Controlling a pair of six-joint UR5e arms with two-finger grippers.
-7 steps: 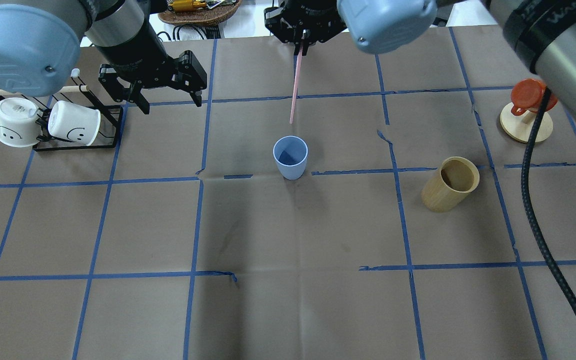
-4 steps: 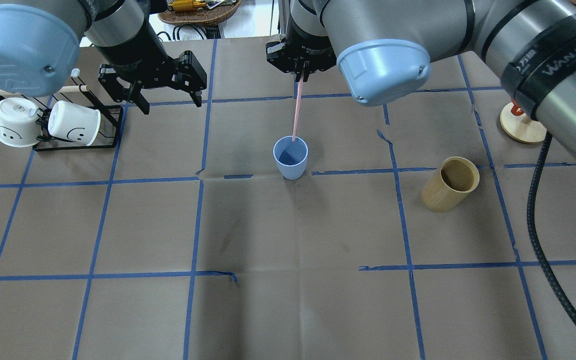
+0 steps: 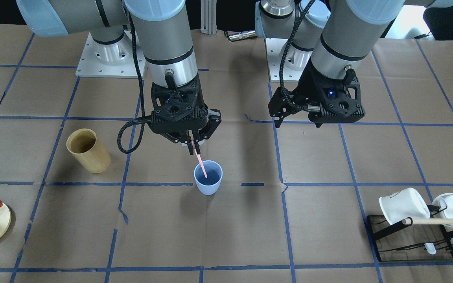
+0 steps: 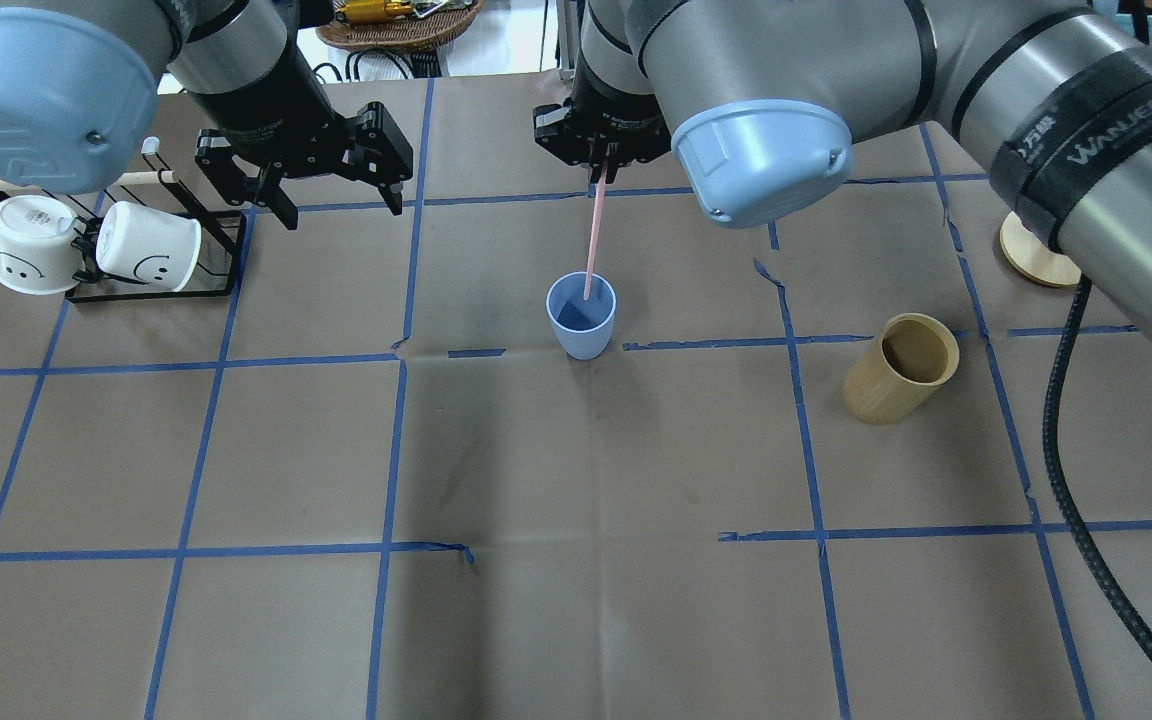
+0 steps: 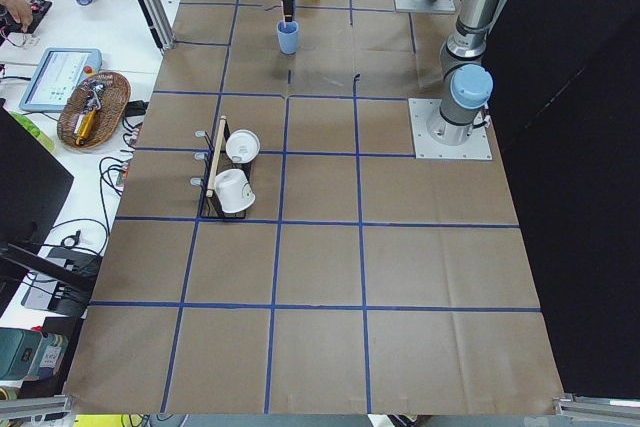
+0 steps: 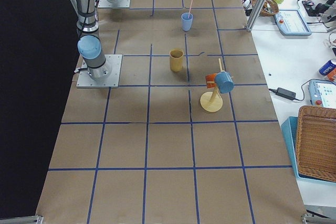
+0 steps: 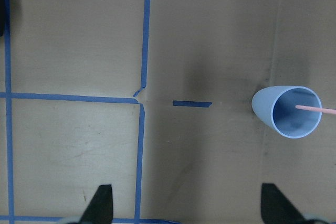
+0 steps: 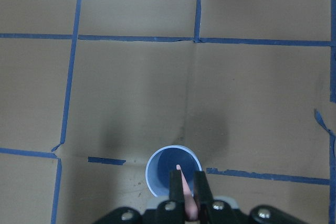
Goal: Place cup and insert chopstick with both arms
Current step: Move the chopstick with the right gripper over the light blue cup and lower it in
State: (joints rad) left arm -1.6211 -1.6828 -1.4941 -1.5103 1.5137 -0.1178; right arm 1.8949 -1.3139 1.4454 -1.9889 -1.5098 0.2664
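Observation:
The light-blue cup [image 4: 581, 318] stands upright mid-table, also seen from the front [image 3: 208, 179]. My right gripper [image 4: 601, 172] is shut on the top end of a thin pink chopstick [image 4: 592, 240] and holds it nearly upright above the cup. The chopstick's lower tip is inside the cup's mouth, as the front view [image 3: 201, 163] and the right wrist view [image 8: 184, 190] show. My left gripper [image 4: 344, 210] is open and empty. It hovers to the cup's left, and the cup [image 7: 286, 112] shows at the right in its wrist view.
A tan wooden cylinder holder [image 4: 898, 368] stands right of the cup. A black rack with two white mugs [image 4: 96, 245] sits at the far left. A round wooden stand [image 4: 1036, 258] is at the far right, partly hidden by my right arm.
My right gripper has moved nearer and lower with the chopstick. Its tip went from short of the cup into the cup's mouth. The left arm has not moved.

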